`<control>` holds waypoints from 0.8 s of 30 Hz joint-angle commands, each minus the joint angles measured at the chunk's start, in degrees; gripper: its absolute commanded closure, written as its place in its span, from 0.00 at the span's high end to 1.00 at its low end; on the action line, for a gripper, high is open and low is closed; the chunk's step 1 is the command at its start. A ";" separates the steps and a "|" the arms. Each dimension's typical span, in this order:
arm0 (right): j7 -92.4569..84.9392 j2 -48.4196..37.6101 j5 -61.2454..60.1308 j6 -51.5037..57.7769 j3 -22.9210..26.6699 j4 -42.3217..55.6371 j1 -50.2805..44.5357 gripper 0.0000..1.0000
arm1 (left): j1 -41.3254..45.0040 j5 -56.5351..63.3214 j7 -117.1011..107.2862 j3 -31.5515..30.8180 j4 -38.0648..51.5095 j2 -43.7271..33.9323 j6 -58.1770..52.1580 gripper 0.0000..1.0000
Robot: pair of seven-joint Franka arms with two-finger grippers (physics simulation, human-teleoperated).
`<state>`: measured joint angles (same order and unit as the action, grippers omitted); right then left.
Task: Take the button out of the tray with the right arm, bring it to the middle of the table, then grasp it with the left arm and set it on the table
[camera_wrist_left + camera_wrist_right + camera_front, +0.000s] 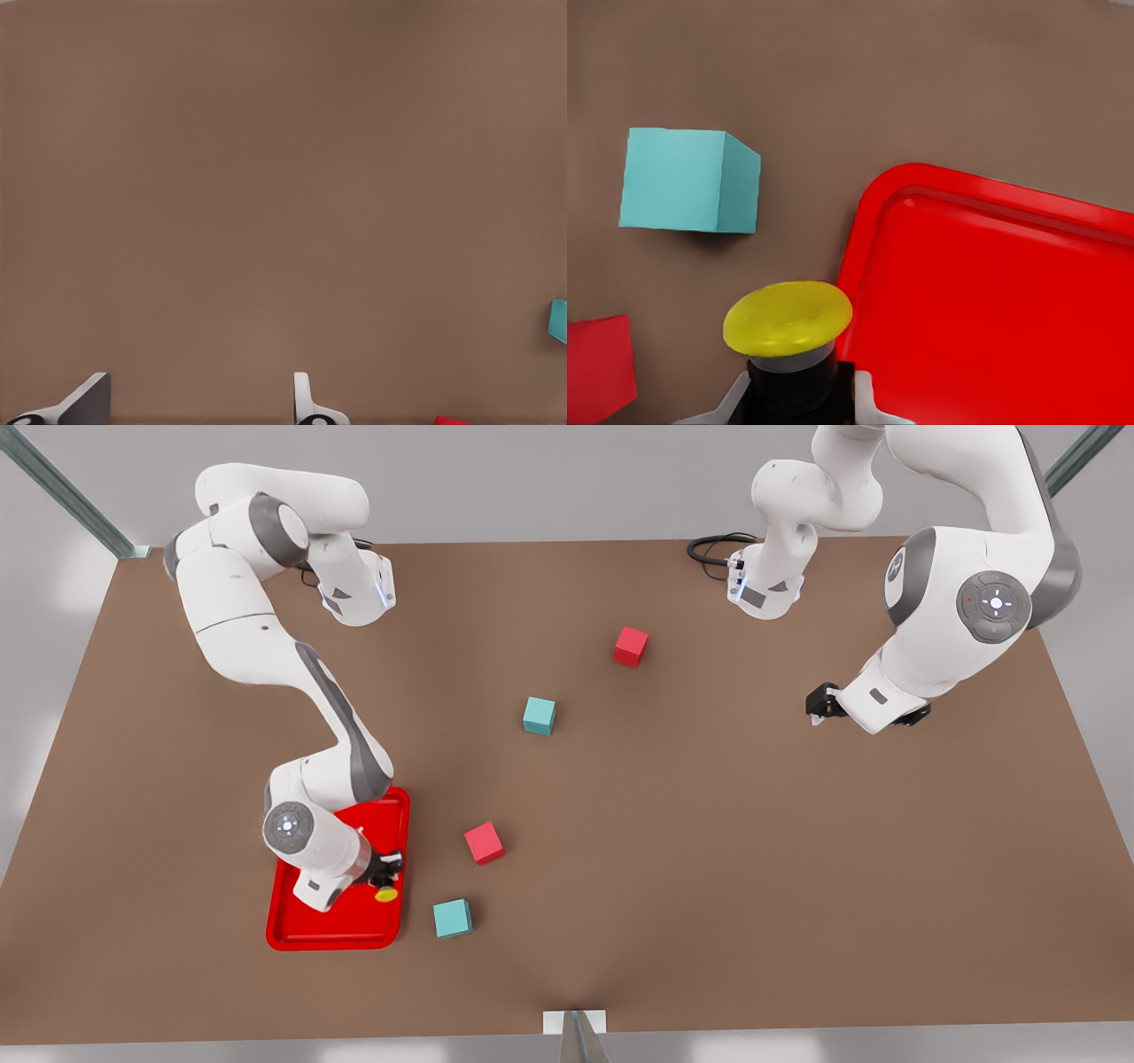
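- Gripping the button (788,341), right gripper (386,872) sits at the lower left of the front view, over the tray's (301,934) right edge; fingers (864,394) closed narrow on the dark body, yellow cap showing.
- Right wrist view: button cap lies over the tray (1010,292) rim near a rounded corner; cannot tell if the button touches the tray floor or is lifted.
- Right arm (257,646) reaches from the upper left of the front view down to the tray.
- Left gripper (822,704) hangs at the right of the front view, above bare table (709,850), well apart from the tray; this arm waits.
- Left wrist view: two fingertips (306,398) set wide apart at the bottom edge, nothing between them, plain table (283,177) beyond.
- Left arm (966,593) fills the upper right of the front view.
- Teal cube (453,918) just beside the tray's lower right corner; same cube in the right wrist view (689,181).
- Red cube (484,842) near the tray's right side, above that teal cube; its edge shows in the right wrist view (598,367).
- Second teal cube (539,716) mid table; second red cube (630,646) above and right of it.
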<state>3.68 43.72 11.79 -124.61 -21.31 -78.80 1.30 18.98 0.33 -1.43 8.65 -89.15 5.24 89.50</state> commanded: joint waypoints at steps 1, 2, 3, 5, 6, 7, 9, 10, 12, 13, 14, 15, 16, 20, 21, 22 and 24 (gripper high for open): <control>7.39 -0.04 0.34 0.95 -0.40 0.93 -3.05 0.45 | 0.01 0.02 -0.06 0.05 0.03 -0.06 -0.02 1.00; 10.64 -0.13 0.34 1.73 -1.10 0.93 -4.64 0.45 | 0.01 0.02 -0.15 0.05 0.03 -0.06 -0.02 1.00; 15.82 -0.13 0.60 2.79 -3.30 1.02 -4.90 0.45 | 0.01 0.02 -0.15 0.05 0.03 -0.06 -0.02 1.00; 23.64 -0.13 0.87 10.35 -3.48 6.11 -11.75 0.45 | 0.01 0.02 -0.15 0.05 0.03 -0.06 -0.02 1.00; 28.83 -0.13 1.04 10.35 -3.39 6.73 -14.65 0.45 | 0.01 0.02 -0.15 0.05 0.03 -0.06 -0.02 1.00; 33.92 0.05 1.04 10.35 -3.13 8.84 -17.47 0.45 | 0.01 0.02 -0.15 0.05 0.03 -0.06 -0.02 1.00; 41.66 1.80 1.48 10.18 3.46 13.93 -28.36 0.46 | 0.01 0.02 -0.15 0.05 0.03 0.30 -0.02 1.00; 43.42 3.82 1.39 10.17 4.08 16.74 -30.30 0.46 | 0.01 0.02 -0.15 0.05 0.03 0.30 -0.02 1.00; 48.17 7.51 1.39 9.73 4.78 21.05 -34.16 0.46 | 0.01 0.02 -0.15 0.05 0.03 0.30 -0.02 1.00; 49.31 8.30 1.31 9.73 6.70 22.28 -36.36 0.46 | 0.01 0.02 -0.15 0.05 0.03 0.30 -0.02 1.00; 50.27 9.54 1.04 9.73 7.24 24.21 -38.12 0.46 | 0.01 0.02 -0.15 0.05 0.03 0.30 0.06 1.00; 52.74 11.91 1.04 9.91 7.33 27.46 -39.97 0.46 | 0.01 0.02 -0.06 0.05 0.03 0.30 0.06 1.00; 55.73 14.37 0.52 10.35 9.26 31.07 -42.43 0.47 | 0.01 0.02 -0.15 0.05 0.03 0.30 0.06 1.00; 63.81 18.94 -3.79 9.30 15.51 34.85 -47.35 0.47 | 0.01 0.02 -0.06 0.05 0.03 0.30 0.06 1.00; 64.78 19.55 -3.79 8.24 15.51 34.85 -47.44 0.48 | 0.01 0.02 -0.06 0.05 0.03 0.30 0.06 1.00; 65.13 20.43 -4.75 7.45 15.51 34.85 -47.44 0.48 | 0.01 0.02 -0.06 0.05 0.03 0.30 0.06 1.00; 66.36 21.23 -4.85 5.43 15.51 34.77 -47.53 0.49 | 0.01 0.02 -0.15 0.05 0.03 0.65 0.41 1.00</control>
<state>41.58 64.75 7.70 -116.82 -5.84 -44.08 -46.17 18.97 0.32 -1.51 8.67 -89.15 5.83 89.65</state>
